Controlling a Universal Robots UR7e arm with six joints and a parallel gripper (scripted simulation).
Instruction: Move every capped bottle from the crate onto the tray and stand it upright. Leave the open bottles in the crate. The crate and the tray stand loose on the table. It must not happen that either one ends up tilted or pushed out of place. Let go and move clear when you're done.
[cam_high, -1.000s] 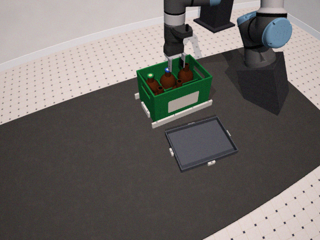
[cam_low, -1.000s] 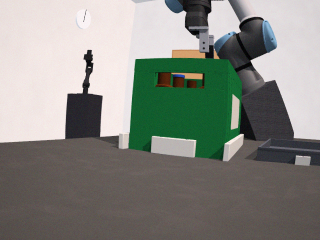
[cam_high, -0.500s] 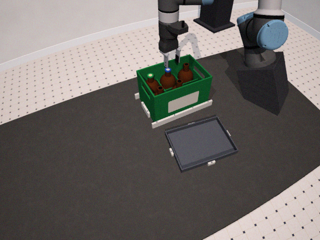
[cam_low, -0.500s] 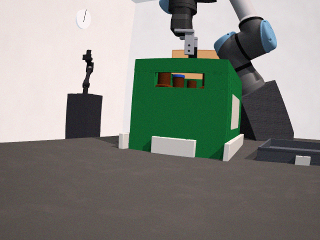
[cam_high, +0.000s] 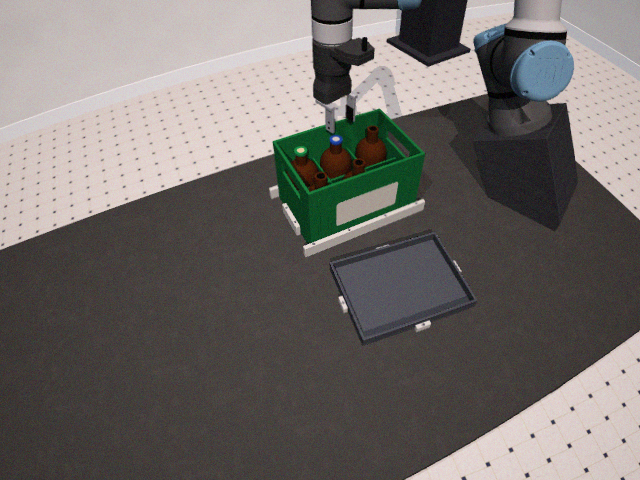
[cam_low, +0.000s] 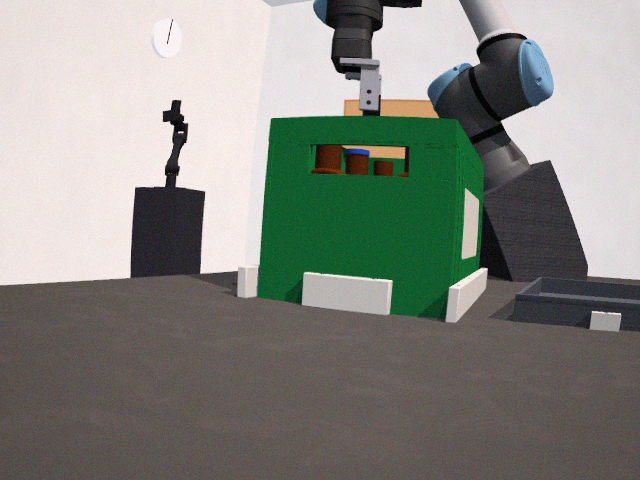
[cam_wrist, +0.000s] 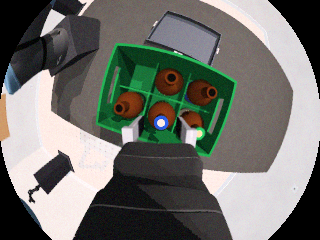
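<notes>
- Claw (cam_high: 341, 121) (cam_low: 370, 112) (cam_wrist: 160, 122) hung wide open, holding nothing, above the crate (cam_high: 361, 178) (cam_low: 356, 227) (cam_wrist: 175, 54), apparently lining up over the blue-capped bottle (cam_high: 335, 160) (cam_low: 356, 163) (cam_wrist: 161, 114).
- Both capped bottles stood inside; the tray (cam_high: 403, 284) (cam_low: 558, 315) (cam_wrist: 184, 37) awaited them.

Obs.: claw (cam_high: 341, 122) (cam_low: 370, 111) (cam_wrist: 160, 122) displaced toward ten o'clock in the top view, nine o'clock in the exterior. Finger alignment also rotated; from top, the rearward fingertip now points nearer one o'clock from its mate.
</notes>
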